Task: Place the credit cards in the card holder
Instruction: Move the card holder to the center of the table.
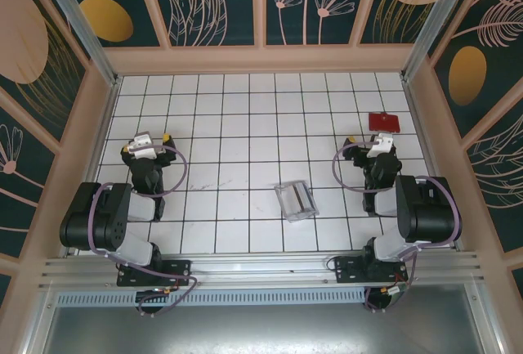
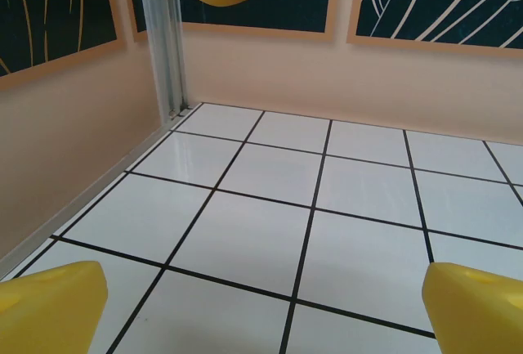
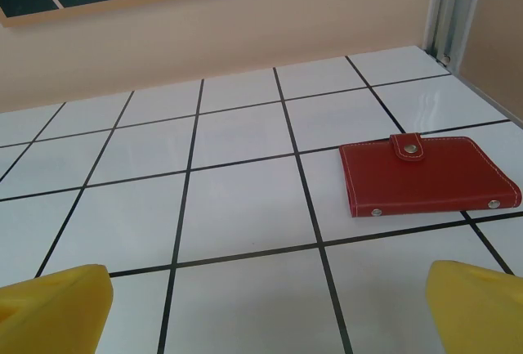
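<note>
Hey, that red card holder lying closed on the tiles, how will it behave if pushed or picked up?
The red card holder lies flat and closed, so it probably won't roll or tip. The white tiles look glossy, so a push would likely slide it. It looks thin and stitched like soft leather: probably light, perhaps flexing when lifted by one edge.

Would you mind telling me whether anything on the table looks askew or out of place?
The clear tray sits toward the front of the table, skewed against its tile lines. The red card holder lies flat and closed, far right. Nothing looks spilled or damaged.
</note>
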